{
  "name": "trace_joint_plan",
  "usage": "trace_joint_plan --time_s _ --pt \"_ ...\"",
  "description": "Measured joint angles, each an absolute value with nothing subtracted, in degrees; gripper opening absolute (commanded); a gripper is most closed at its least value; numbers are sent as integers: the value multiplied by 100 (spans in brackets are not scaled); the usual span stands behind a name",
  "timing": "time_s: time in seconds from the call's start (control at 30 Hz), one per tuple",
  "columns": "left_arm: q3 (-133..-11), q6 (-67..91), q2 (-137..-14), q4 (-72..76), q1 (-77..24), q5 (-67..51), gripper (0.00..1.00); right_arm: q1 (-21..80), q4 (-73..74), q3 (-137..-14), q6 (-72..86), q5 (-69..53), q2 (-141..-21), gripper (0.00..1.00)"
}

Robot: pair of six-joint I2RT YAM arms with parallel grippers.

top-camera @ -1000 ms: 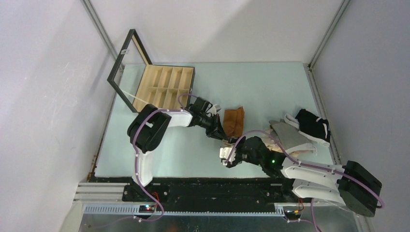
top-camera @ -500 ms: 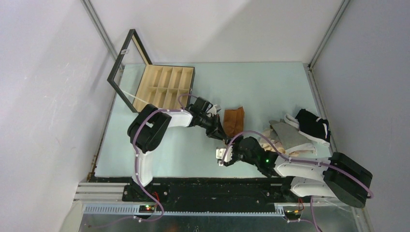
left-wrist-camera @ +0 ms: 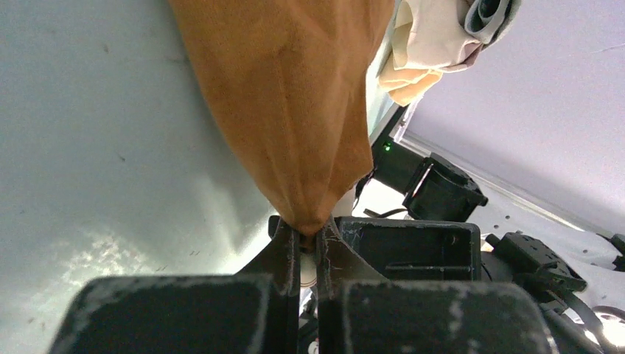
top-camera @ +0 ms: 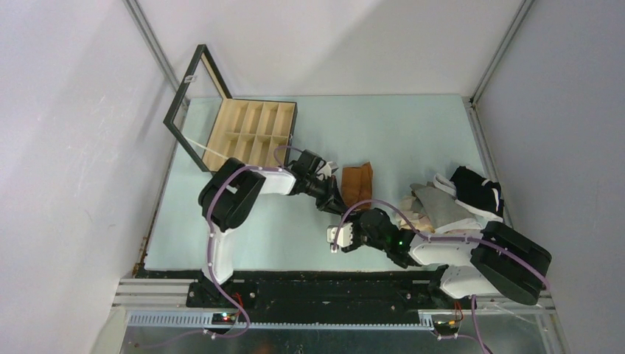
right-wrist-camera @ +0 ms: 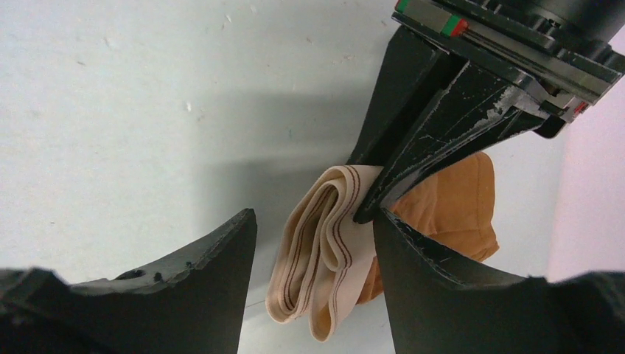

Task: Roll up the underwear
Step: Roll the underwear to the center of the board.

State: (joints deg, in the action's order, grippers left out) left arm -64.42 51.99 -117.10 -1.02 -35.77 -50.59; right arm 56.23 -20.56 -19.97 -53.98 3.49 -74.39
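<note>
The rust-brown underwear (top-camera: 356, 184) lies mid-table, and my left gripper (top-camera: 340, 209) is shut on its near end. In the left wrist view the brown cloth (left-wrist-camera: 295, 110) narrows to a point pinched between the jaws of the left gripper (left-wrist-camera: 308, 236). My right gripper (right-wrist-camera: 313, 217) is open, with its jaws either side of the garment's folded, striped beige waistband (right-wrist-camera: 324, 251) and not touching it. From above, the right gripper (top-camera: 343, 225) sits just in front of the left one. The left fingers (right-wrist-camera: 435, 125) show dark above the waistband.
A heap of other underwear lies at the right: grey (top-camera: 442, 206), black with white trim (top-camera: 475, 190), and a beige one (top-camera: 413, 217) under the right arm. The black-framed wooden box (top-camera: 250, 133) stands open at the back left.
My right arm has swung left, bringing its gripper up to the left gripper and the waistband, and its jaws have narrowed a little. The left gripper has kept its hold and stayed put.
</note>
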Motion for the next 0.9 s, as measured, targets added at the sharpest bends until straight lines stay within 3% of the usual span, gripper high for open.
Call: trace_joint_plan --time_s 0.5,0.7,0.73,0.77,0.8,0.83,0.9 --pt "-6342 5575 -11815 469 -3614 -5295 0 5234 -2324 -2095 -5780 495 -7887 53" --pt "-6180 5787 -11815 770 -3614 -5299 0 5070 -2250 -2316 -5905 510 -8132 17" --pt "-6180 5804 -11815 766 -3594 -5271 4 5054 -2209 -2331 -5905 517 -8141 11" --pt "-6180 5804 -11815 757 -3583 -5260 27 5041 -2121 -2373 -5898 532 -8149 1" --pt "-6180 5800 -11815 757 -3562 -5251 39 5035 -2062 -2410 -5905 528 -8149 0" --pt "-6182 5752 -11815 749 -3546 -5251 58 5030 -1940 -2471 -5894 521 -8149 0" --pt "-6189 5603 -11813 554 -3507 -5170 72 5009 -1509 -2661 -5843 576 -8141 0"
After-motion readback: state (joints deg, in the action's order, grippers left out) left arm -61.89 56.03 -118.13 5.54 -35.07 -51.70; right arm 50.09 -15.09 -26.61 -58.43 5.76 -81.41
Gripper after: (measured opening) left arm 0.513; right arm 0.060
